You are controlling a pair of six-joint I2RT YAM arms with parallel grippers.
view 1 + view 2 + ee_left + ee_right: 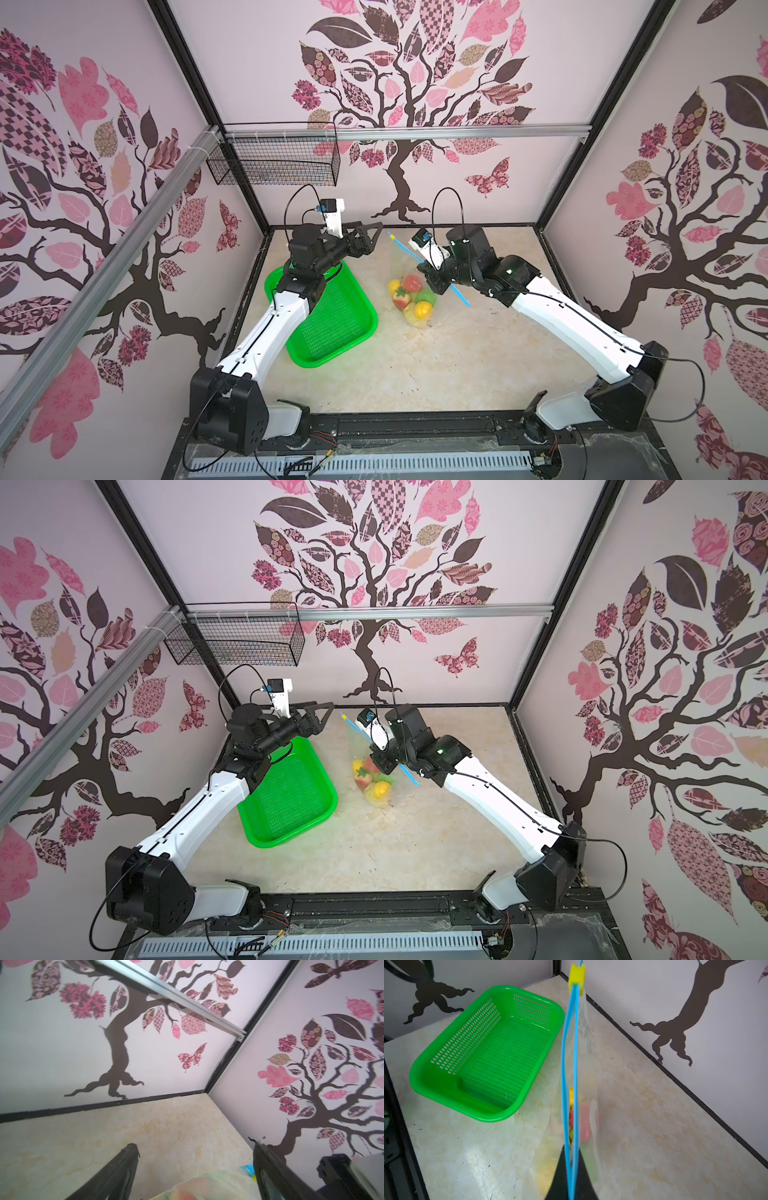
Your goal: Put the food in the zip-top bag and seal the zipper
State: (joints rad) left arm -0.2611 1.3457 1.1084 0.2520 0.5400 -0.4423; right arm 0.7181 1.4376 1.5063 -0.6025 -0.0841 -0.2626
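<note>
Right gripper (437,283) clamps the zipper (576,1053), centre frame — food (412,297) inside the zip-top bag (401,259). Left gripper (366,235) gapes empty, upper centre.

The surface (457,365), beige with a marble pattern, carries a green mesh basket (336,316) on its left part and, near it to the right, the clear zip-top bag (405,266), whose lower end with the toy food (413,299) seems to rest on the surface while its mouth is raised.
</note>
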